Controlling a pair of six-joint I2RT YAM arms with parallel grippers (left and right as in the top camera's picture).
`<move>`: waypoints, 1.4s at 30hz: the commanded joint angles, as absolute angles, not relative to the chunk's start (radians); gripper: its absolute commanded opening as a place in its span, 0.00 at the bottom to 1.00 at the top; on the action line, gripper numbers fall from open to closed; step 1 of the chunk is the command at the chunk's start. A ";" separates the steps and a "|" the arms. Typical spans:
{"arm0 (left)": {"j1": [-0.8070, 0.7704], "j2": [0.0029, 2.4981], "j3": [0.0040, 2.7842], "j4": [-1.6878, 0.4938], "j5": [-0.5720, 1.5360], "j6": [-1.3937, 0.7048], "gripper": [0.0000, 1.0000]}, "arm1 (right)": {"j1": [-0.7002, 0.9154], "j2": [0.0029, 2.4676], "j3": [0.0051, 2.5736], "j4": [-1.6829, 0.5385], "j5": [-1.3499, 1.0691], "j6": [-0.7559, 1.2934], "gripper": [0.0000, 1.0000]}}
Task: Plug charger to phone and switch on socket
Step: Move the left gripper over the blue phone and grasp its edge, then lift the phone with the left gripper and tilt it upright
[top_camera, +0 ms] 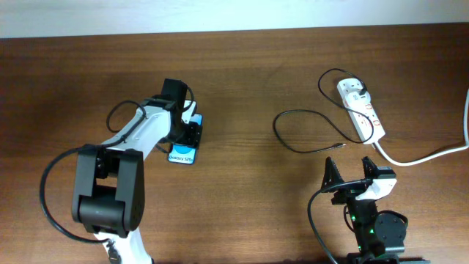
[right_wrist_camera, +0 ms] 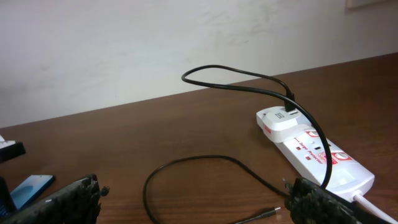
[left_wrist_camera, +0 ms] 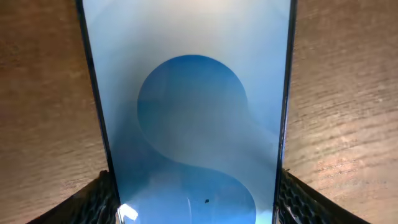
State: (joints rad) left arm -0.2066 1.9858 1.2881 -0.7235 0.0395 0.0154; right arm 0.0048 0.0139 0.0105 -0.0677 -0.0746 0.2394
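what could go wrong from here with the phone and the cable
1. The left claw straddles the phone by its slim edges; an uneven squeeze might twist or slip it.
2. The charger's plug tip lies flat on the table; the open right claw may nudge it instead of pinching it.
3. Its cable loops back to the socket; pulling could drag that.

The phone [left_wrist_camera: 193,124] shows a blue screen, a deeper blue round shape on paler ground. Table [top_camera: 242,88]: brown wood grain. Socket [right_wrist_camera: 323,155]: white, red switches. Charger [right_wrist_camera: 186,180]: black. Power cord [top_camera: 425,155]: white.
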 commanded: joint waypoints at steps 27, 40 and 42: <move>-0.210 1.703 1.398 -1.298 0.411 -0.356 0.37 | 0.013 0.006 0.006 -0.074 -0.067 0.241 0.98; -0.247 1.600 1.398 -1.390 0.820 -0.423 0.32 | 0.013 0.006 0.006 -0.074 -0.066 0.241 0.98; -0.247 1.600 1.398 -1.389 0.820 -0.430 0.32 | 0.013 0.006 0.006 -0.074 -0.066 0.241 0.98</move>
State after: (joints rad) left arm -0.2440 1.6302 1.3727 -1.3880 0.7502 -0.4129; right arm 0.0048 0.0139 0.0105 -0.0677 -0.0742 0.2394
